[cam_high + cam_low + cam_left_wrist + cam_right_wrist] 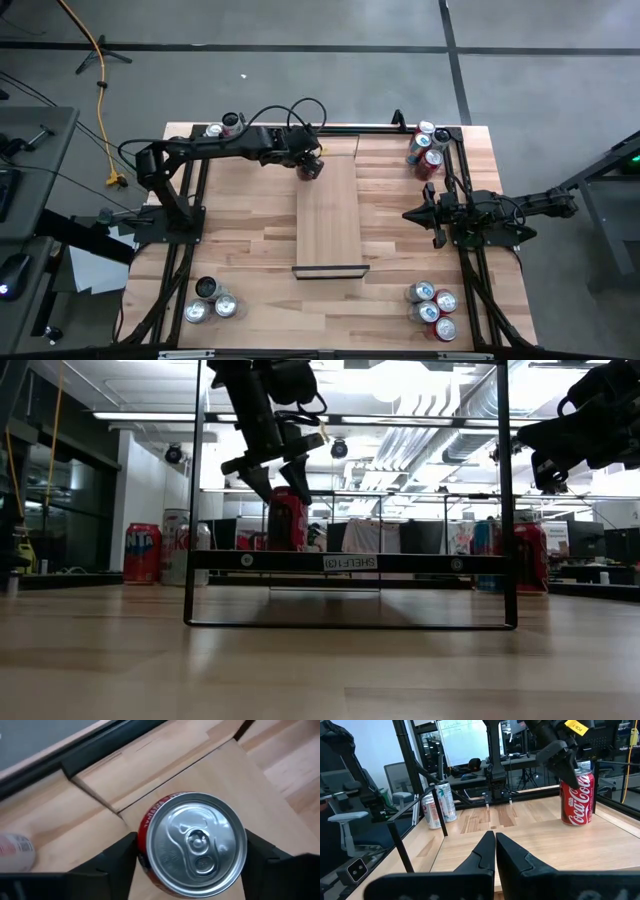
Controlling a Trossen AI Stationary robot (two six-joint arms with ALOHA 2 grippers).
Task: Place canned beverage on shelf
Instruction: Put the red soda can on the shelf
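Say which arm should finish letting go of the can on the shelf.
Left. The left gripper already straddles the red can, which stands upright on the shelf. The right gripper waits off to the side, shut and empty.

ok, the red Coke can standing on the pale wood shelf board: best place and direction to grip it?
Grip the red cylindrical Coke can around its side wall just below the top rim, coming from straight above. It stands upright on the pale wooden shelf board, so its round sides are free all around. The left end effector is already placed that way, one dark finger on each side.
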